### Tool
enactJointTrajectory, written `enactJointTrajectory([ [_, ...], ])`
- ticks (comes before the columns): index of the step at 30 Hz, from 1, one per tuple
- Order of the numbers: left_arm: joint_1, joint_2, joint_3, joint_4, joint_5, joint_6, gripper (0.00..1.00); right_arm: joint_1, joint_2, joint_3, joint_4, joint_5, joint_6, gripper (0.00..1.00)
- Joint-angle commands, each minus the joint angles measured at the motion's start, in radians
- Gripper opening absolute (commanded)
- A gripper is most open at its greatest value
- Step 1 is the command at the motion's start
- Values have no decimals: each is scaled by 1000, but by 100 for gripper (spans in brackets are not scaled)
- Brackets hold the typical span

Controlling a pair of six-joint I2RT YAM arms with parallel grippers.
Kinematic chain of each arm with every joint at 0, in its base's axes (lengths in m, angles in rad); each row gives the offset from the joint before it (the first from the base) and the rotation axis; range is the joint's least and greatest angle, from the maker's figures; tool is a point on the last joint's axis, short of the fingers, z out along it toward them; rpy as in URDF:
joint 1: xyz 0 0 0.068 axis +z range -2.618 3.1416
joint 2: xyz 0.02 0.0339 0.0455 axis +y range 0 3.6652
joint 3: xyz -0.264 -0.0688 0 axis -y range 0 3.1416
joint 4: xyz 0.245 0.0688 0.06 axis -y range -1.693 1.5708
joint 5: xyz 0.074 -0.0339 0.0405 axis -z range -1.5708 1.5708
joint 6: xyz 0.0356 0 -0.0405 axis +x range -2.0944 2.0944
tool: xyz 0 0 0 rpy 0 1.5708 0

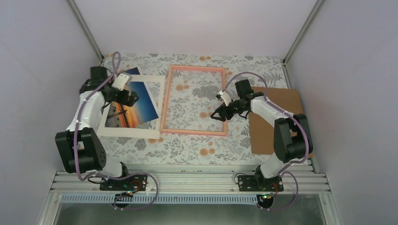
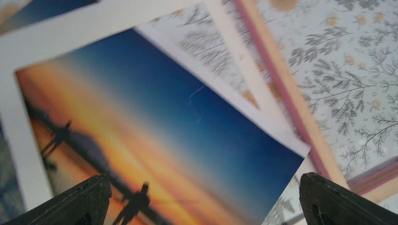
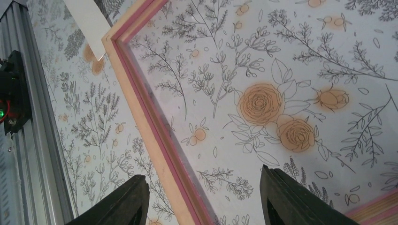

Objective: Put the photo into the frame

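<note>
Photo (image 1: 137,115) askew across mat (image 1: 126,131), left claw (image 2: 202,180) apart above it, right claw (image 3: 202,176) apart over frame (image 1: 193,68)

The right gripper (image 3: 202,174) is hovering, fingers partly open, straddling the frame (image 3: 155,131) edge. Floral tablecloth (image 3: 263,103) is showing through the pane. A white board (image 3: 89,23) is lying at the frame's corner, near the metal rail (image 3: 28,140).
</note>
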Motion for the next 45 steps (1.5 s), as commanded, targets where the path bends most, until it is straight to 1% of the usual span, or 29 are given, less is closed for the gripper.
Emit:
enactJointTrajectory([
  [1,159,-46,-3,-155,141,29,100,4,-31,-15,29,-38,0,59],
  [4,274,-77,-33,-191,133,63,100,4,-40,-19,26,-39,-16,60],
  [8,372,-151,-117,-190,67,159,100,3,-36,-5,7,-33,-42,60],
  [11,450,-178,-169,-200,58,185,100,3,-44,10,-9,-23,-65,60],
  [14,541,-213,-254,-164,57,212,100,4,-53,24,-19,-13,-81,60],
  [17,602,-270,-332,-101,28,287,100,4,-65,35,-27,-5,-85,60],
  [21,653,-365,-417,-28,-16,517,100,3,-77,39,-40,-6,-84,60],
  [27,762,-440,-527,27,-1,983,100,3,-77,33,-33,-11,-61,60],
  [31,800,-442,-590,98,9,1241,100,3,-73,45,-27,-17,-36,60],
  [33,803,-430,-607,132,24,1338,100,4,-76,47,-27,-11,-29,60],
  [35,803,-415,-631,190,42,1403,100,4,-81,46,-29,-6,-26,60],
  [39,802,-408,-688,295,79,1491,100,3,-101,33,-28,7,-16,60],
  [42,789,-409,-711,251,120,1572,100,4,-112,23,-27,16,-11,60],
  [45,733,-436,-784,352,120,1540,100,3,-117,23,-31,27,-3,60],
])
